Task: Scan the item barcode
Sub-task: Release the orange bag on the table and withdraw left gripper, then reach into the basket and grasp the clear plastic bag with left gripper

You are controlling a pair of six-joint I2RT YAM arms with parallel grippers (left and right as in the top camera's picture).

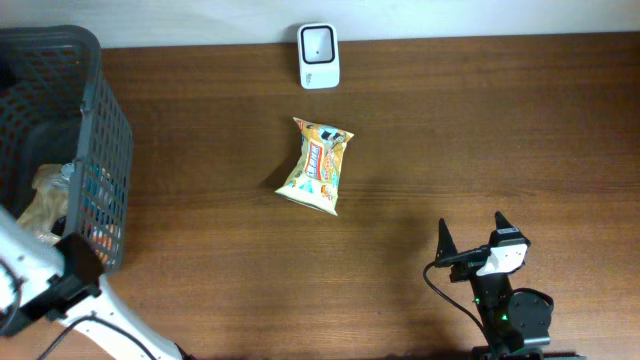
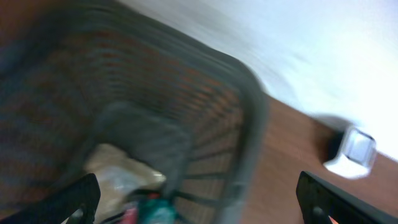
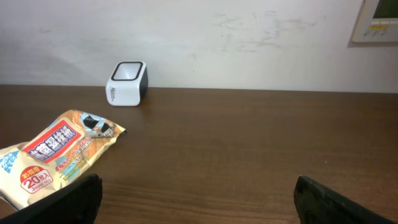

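A yellow snack bag (image 1: pixel 318 167) (image 3: pixel 53 155) lies flat in the middle of the table. The white barcode scanner (image 1: pixel 319 55) (image 3: pixel 127 83) (image 2: pixel 351 149) stands at the table's far edge against the wall. My right gripper (image 1: pixel 470 235) (image 3: pixel 199 202) hovers open near the front right, pointing at the far wall, the bag ahead to its left, and holds nothing. My left gripper (image 2: pixel 199 205) is open and empty over the near corner of the dark basket (image 1: pixel 95 130) (image 2: pixel 249 112); that view is blurred.
The mesh basket at the table's left end holds several packets (image 1: pixel 45 200) (image 2: pixel 124 174). The left arm (image 1: pixel 40 280) runs along the basket's front corner. Bare wood lies between the bag and the right gripper.
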